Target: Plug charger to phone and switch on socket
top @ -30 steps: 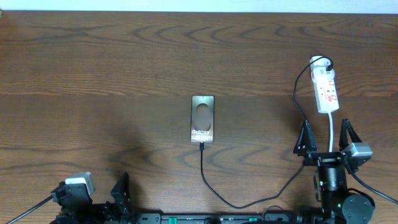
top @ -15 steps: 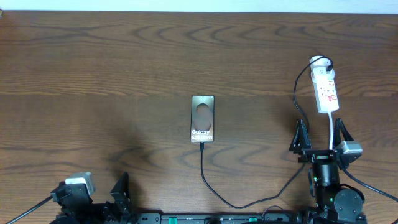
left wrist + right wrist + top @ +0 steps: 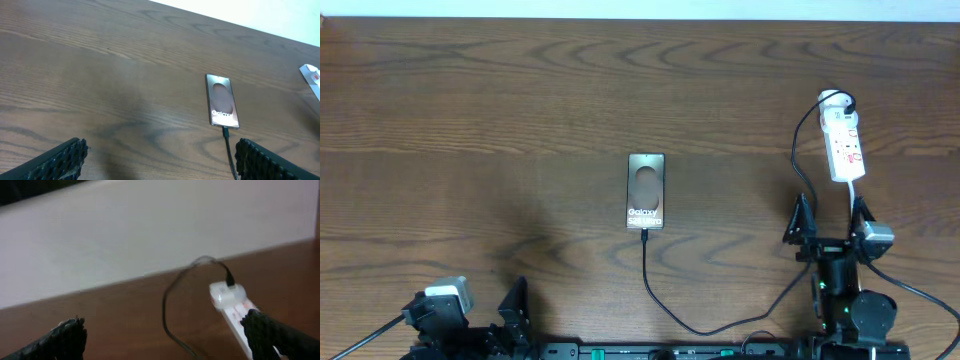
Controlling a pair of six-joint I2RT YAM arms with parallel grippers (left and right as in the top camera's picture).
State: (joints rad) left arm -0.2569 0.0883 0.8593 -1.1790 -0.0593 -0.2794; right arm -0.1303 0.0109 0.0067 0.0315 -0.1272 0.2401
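The phone (image 3: 646, 190) lies flat at mid-table, its Galaxy lettering at the near end. The charger (image 3: 650, 280), a thin black cable, has its tip at the phone's near edge, loops along the front edge and rises to the far end of the socket (image 3: 844, 140). That white strip lies at the right. My right gripper (image 3: 831, 218) stands open just short of the socket's near end, holding nothing. From the right wrist the socket (image 3: 232, 305) and charger (image 3: 167, 310) lie ahead. My left gripper (image 3: 160, 160) is open at the front left, far from the phone (image 3: 222, 100).
The socket's thick white cord (image 3: 853, 200) runs toward me past my right gripper's right finger. A pale wall (image 3: 150, 235) rises behind the table's far edge. Bare wood (image 3: 470, 150) covers the left half of the table.
My right gripper has drifted slightly left and drawn back toward the front edge, staying open. The left arm, phone, charger and socket have not moved.
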